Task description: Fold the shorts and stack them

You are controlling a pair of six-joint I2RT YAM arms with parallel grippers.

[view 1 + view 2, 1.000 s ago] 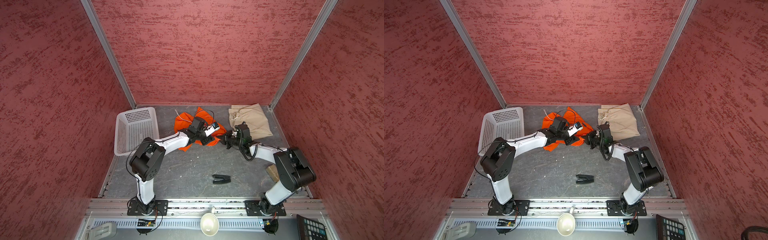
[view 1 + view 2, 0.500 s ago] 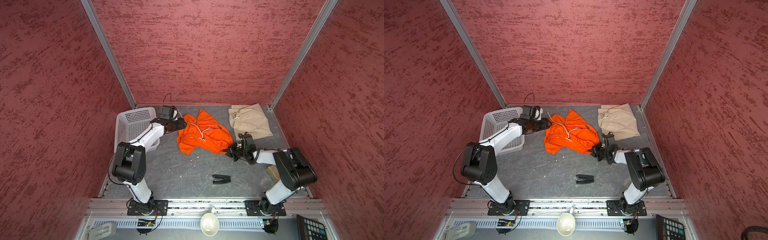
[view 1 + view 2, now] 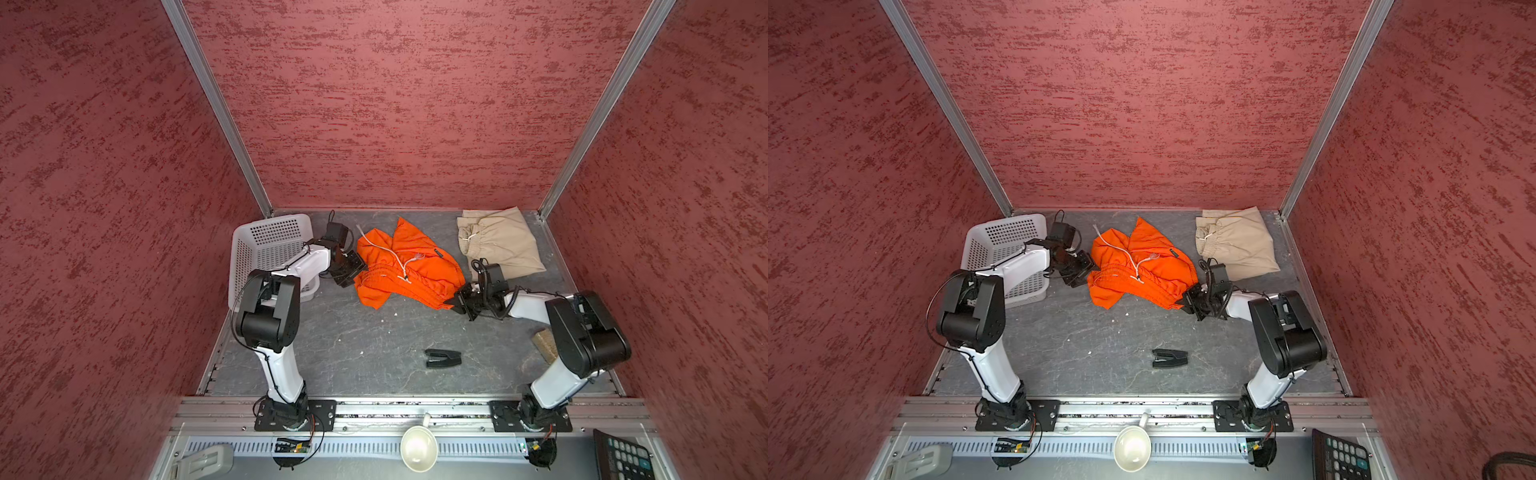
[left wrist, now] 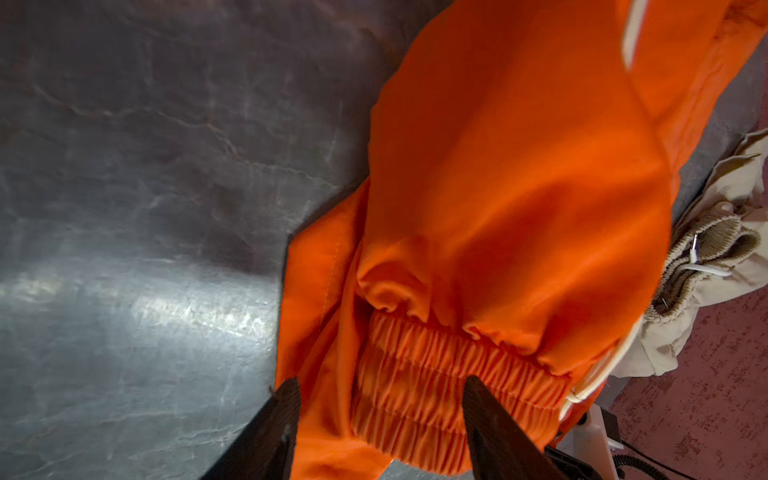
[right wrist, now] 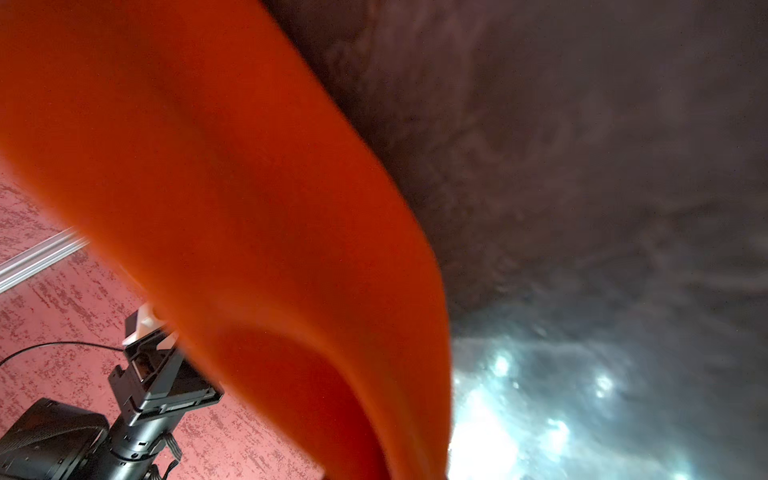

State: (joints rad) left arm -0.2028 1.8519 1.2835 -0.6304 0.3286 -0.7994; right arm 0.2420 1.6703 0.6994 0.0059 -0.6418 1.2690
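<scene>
Fold-and-stack: judged roughly half done.
Beige shorts (image 3: pixel 498 245) are seen folded at the table's (image 3: pixel 353 345) 1 o'clock; orange shorts (image 3: pixel 409 270), near 12, are rumpled, not yet stacked. Left gripper (image 4: pixel 380 384) fingers are spread astride the waistband; right gripper (image 3: pixel 457 301) is pinched on the 4 o'clock edge.

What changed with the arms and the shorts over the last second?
The left gripper left the middle of the orange shorts, swung out toward the basket, and came back open at their waistband. The right gripper, shut on a corner, pulled it frontward, spreading them. The beige shorts and basket stayed put.
</scene>
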